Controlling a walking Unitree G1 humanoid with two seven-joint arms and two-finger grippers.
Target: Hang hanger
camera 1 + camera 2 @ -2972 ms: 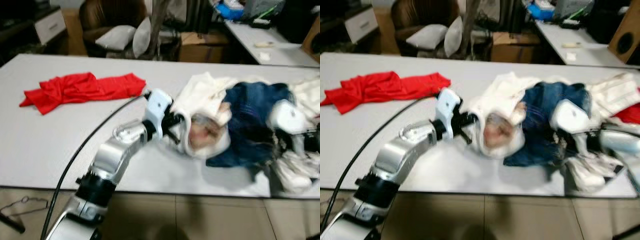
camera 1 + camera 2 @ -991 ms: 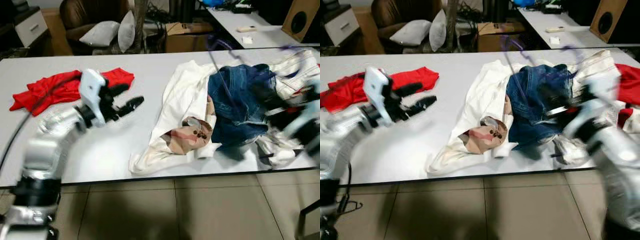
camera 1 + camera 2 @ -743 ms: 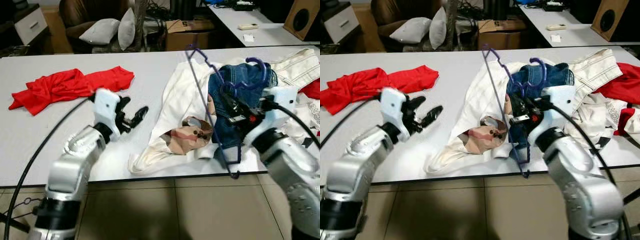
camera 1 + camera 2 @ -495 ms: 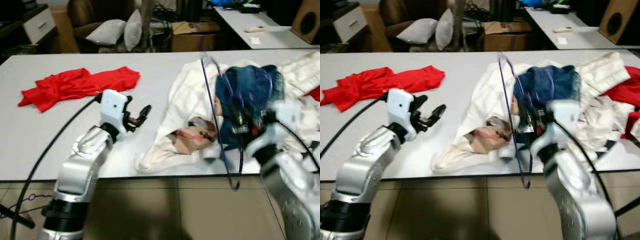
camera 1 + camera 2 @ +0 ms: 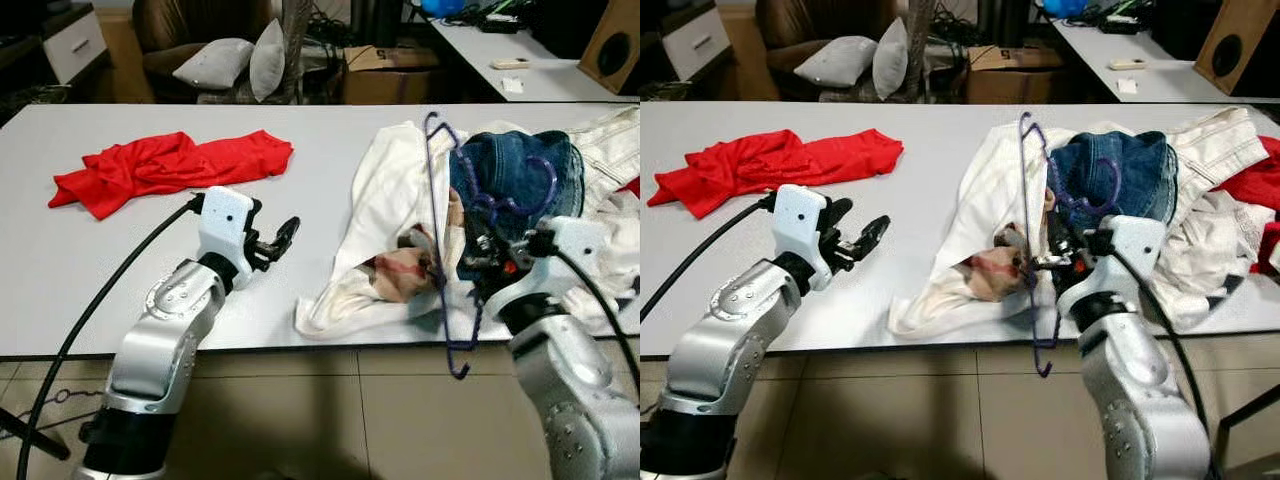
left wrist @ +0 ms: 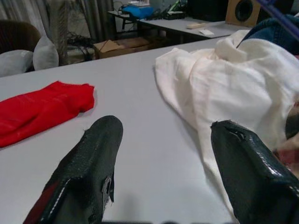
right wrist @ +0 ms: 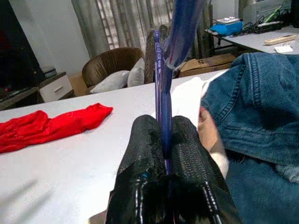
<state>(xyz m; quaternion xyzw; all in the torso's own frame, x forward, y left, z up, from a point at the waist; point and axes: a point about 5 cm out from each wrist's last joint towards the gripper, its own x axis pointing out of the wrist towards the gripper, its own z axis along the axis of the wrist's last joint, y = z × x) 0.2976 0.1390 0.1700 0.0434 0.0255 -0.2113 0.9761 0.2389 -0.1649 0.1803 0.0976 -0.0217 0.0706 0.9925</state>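
A purple hanger (image 5: 436, 215) stands upright over the table's front edge, its hook (image 5: 540, 172) above the blue jeans (image 5: 510, 180). My right gripper (image 5: 478, 262) is shut on the hanger's bar, and the right wrist view shows the two black fingers (image 7: 145, 154) pinching the purple wire (image 7: 163, 107). My left gripper (image 5: 280, 238) hovers open and empty over bare table, left of the white garment (image 5: 385, 210). In the left wrist view its spread fingers (image 6: 91, 163) point toward that white cloth (image 6: 233, 84).
A red shirt (image 5: 170, 165) lies at the table's left. More light clothes (image 5: 610, 160) are piled at the right end. The grey table (image 5: 60, 250) has bare room at front left. An armchair with cushions (image 5: 225, 60) and a second table (image 5: 500, 70) stand behind.
The right gripper has lifted the purple hanger off the clothes pile and holds it upright. The left gripper drew back from the white garment and opened. The camera shifted.
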